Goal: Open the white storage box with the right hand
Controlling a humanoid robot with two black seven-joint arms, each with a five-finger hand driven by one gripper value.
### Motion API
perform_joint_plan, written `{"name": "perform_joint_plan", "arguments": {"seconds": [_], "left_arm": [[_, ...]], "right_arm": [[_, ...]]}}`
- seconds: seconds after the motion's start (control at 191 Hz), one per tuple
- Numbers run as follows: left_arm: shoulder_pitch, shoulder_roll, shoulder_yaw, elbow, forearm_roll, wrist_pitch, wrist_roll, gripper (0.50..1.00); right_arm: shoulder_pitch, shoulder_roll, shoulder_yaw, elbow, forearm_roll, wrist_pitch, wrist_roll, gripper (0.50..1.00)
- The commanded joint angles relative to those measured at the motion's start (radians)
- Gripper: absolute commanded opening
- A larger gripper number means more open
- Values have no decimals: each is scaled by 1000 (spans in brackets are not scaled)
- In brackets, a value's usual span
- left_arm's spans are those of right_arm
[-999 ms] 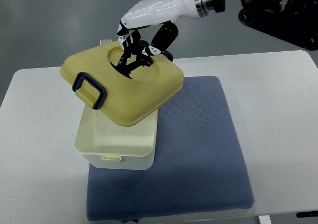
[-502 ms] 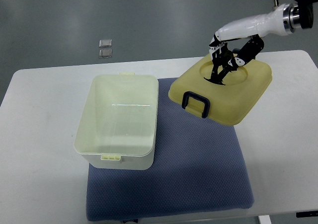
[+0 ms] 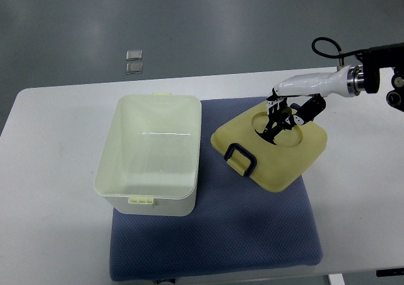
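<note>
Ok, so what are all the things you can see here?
Box: one, white, open and empty, on the left end of the mat.
Lid: one, yellow with a dark handle, on the mat right of the box.
Mat: one, blue, on the table.
Table: one, white.
Small squares: two, grey, on the floor beyond the table.
Right robot hand: one, white and black, fingers in the lid's round dip.

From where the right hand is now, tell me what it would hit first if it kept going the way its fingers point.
The right hand points down and leftward into the round recess of the pale yellow plastic lid, which it already appears to grip. Beyond that lies the blue padded mat; depth is uncertain.
</note>
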Motion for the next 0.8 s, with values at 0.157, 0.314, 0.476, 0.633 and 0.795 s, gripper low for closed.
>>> {"name": "perform_joint_plan", "arguments": {"seconds": [0.157, 0.314, 0.476, 0.633, 0.795], "left_arm": [[3, 0, -1, 1, 0, 0, 0, 1000], [3, 0, -1, 2, 0, 0, 0, 1000], [3, 0, -1, 2, 0, 0, 0, 1000], [3, 0, -1, 1, 0, 0, 2, 1000], [3, 0, -3, 1, 0, 0, 2, 1000]], "right_arm": [[-40, 61, -1, 0, -1, -44, -1, 500], [-66, 81, 1, 0, -1, -68, 0, 500], [-87, 95, 12, -3, 11, -67, -6, 926], [-86, 93, 32, -28, 27, -70, -9, 928], [-104, 111, 225, -120, 220, -73, -32, 928]]}}
